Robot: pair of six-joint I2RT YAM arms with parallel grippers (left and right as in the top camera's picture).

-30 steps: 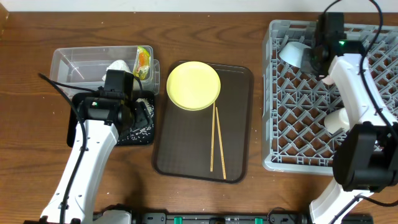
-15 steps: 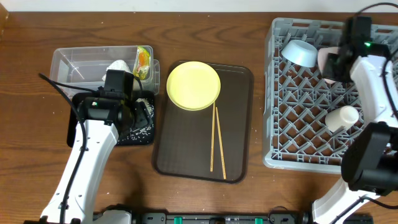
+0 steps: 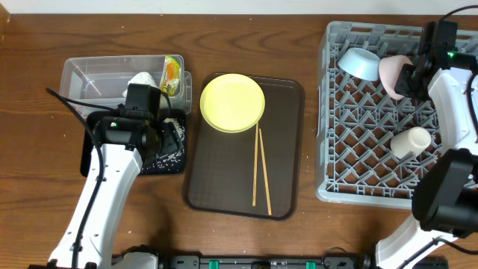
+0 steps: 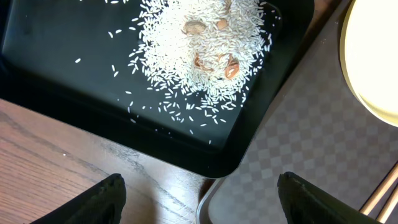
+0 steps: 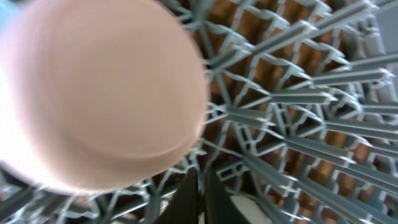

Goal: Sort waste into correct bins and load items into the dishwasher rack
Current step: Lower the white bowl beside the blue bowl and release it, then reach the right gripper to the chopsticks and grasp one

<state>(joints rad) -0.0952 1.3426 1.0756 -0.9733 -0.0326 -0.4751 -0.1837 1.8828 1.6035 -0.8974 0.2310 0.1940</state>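
My right gripper (image 3: pixel 412 75) is over the back right of the grey dishwasher rack (image 3: pixel 358 149), shut and empty beside the white-pinkish bowl (image 3: pixel 393 75), which fills the right wrist view (image 5: pixel 93 93) above the pinched fingers (image 5: pixel 198 186). A light blue bowl (image 3: pixel 360 63) and a pale cup (image 3: pixel 411 142) lie in the rack. My left gripper (image 4: pixel 199 186) is open and empty above the black tray (image 3: pixel 170 161), which holds rice scraps (image 4: pixel 199 43). The clear tub (image 3: pixel 97 75) holds the napkin (image 3: pixel 142 79) and the wrapper (image 3: pixel 172 75). The yellow plate (image 3: pixel 232 102) and the chopsticks (image 3: pixel 261 168) lie on the tray.
The dark brown serving tray (image 3: pixel 224 179) sits in the middle, between the bins and the rack; its corner shows in the left wrist view (image 4: pixel 292 155). Bare wooden table lies in front and at the far left.
My right gripper has moved rightward along the back of the rack. The left arm has not moved.
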